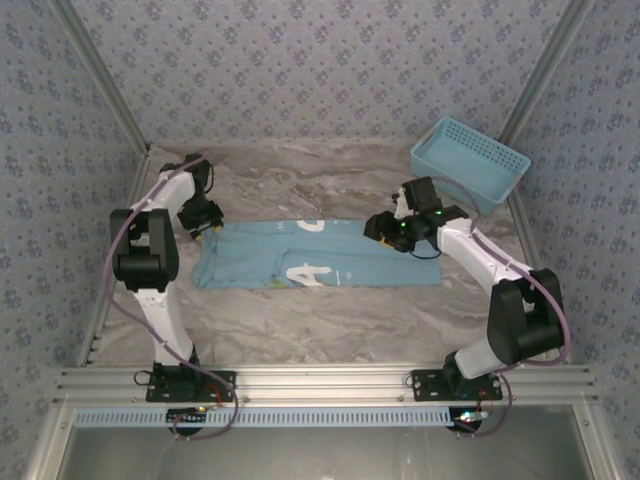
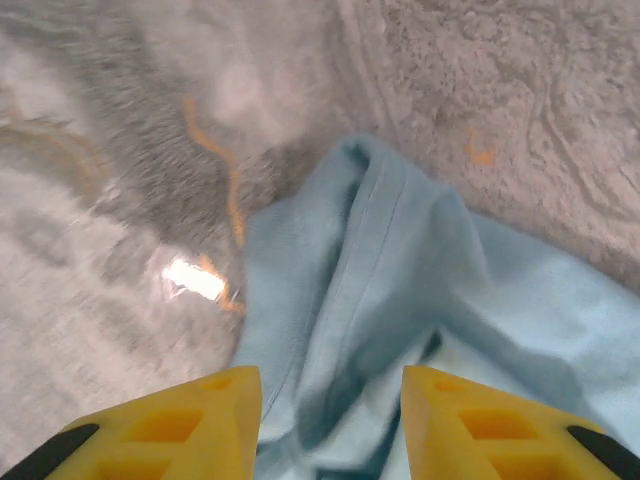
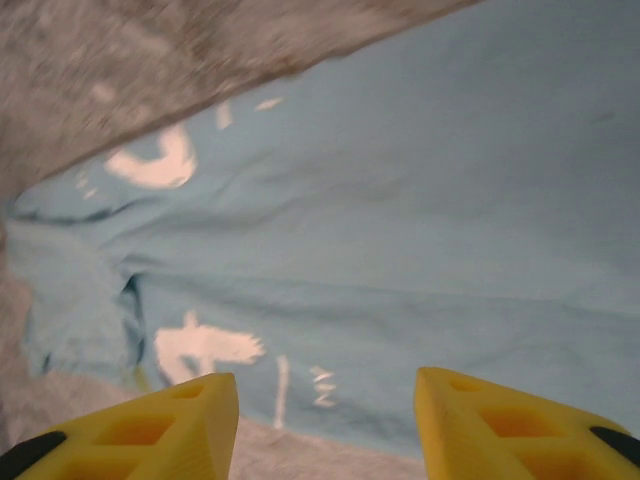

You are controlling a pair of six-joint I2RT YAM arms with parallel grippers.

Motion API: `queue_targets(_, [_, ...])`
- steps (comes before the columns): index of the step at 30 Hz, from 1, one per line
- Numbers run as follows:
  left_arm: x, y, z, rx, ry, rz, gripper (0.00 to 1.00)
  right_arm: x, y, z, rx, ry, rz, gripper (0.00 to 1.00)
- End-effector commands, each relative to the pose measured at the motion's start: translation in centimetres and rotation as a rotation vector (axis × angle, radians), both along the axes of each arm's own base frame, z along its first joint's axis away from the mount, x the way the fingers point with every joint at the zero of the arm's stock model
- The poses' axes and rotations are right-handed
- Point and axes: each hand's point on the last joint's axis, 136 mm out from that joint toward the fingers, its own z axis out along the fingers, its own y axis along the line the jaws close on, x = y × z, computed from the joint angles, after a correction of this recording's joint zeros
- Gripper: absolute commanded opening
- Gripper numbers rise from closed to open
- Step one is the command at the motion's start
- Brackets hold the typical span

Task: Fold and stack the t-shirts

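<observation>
The grey marbled desk (image 1: 330, 315) is carrying a light blue short-sleeved cloth t-shirt (image 1: 300, 258), which is lying flat across its middle between the two arms. A light blue plastic lattice basket (image 1: 468, 162) is sitting at the far right corner. The left pincer (image 2: 328, 380) is standing open, its yellow fingers (image 2: 200, 420) straddling a bunched edge at the shirt's left end, while the right pincer (image 3: 325, 378) is hanging open over the plain blue cloth to the right of the shirt's white lettering.
</observation>
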Motion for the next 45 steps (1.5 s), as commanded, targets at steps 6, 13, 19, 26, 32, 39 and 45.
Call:
queue_targets(6, [-8.4,-9.4,-1.3,-0.362,-0.017,0.188,0.27,2.1,-5.4,-4.6,-0.221,0.137,-0.021,0.43])
queue_targets(13, [-10.2,-12.0,-5.1,-0.381,0.01,0.296,0.27,4.6,-8.1,-7.1,-0.353,0.195,-0.027,0.39])
queue_targets(19, [-11.4,-8.6,-8.1,-0.286,0.072,0.342,0.26,3.7,-10.2,-10.4,-0.466,0.37,-0.006,0.34])
queue_targets(26, [-5.5,-5.9,-9.0,-0.256,0.068,0.311,0.22,-0.8,-11.2,-10.7,-0.476,0.491,-0.075,0.35])
queue_targets(32, [6.6,-8.5,-7.5,-0.332,-0.047,0.19,0.22,-8.0,-9.6,-11.1,-0.422,0.582,-0.196,0.37])
queue_targets(39, [17.1,-16.3,-7.4,-0.469,-0.141,0.089,0.22,-14.4,-4.4,-11.6,-0.373,0.614,-0.272,0.38])
queue_targets(45, [22.6,-24.8,-6.8,-0.645,-0.262,0.014,0.25,-16.9,1.1,-11.8,-0.267,0.611,-0.288,0.4])
